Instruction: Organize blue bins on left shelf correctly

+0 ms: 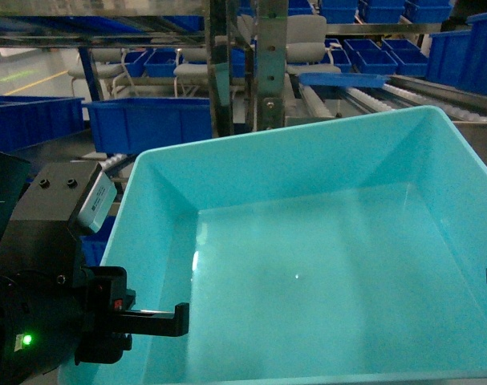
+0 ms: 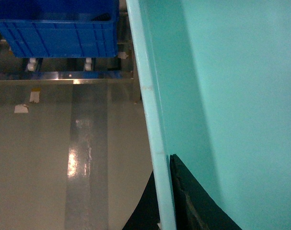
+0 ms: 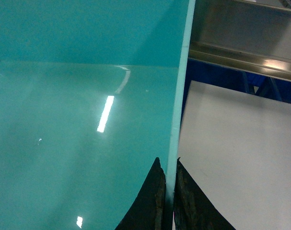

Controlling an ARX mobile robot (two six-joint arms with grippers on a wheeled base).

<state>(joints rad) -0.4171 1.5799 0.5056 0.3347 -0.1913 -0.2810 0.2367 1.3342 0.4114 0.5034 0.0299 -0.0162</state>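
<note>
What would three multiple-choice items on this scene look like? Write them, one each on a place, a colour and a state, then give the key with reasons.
1. Where does the left gripper sit?
A. at the turquoise bin's left wall
B. on the shelf rollers
C. inside a royal-blue bin

2. What colour is the bin resting on the left shelf in the left wrist view?
A. royal blue
B. white
C. red

3. How does the right gripper stand?
A. wide open, clear of everything
B. shut on the turquoise bin's rim
C. holding a roller

Key: 1 A, its finger hooks over that wall in the head view. 2 A, the ribbed bin is deep blue. 3 B, the fingers pinch the thin rim from both sides.
</note>
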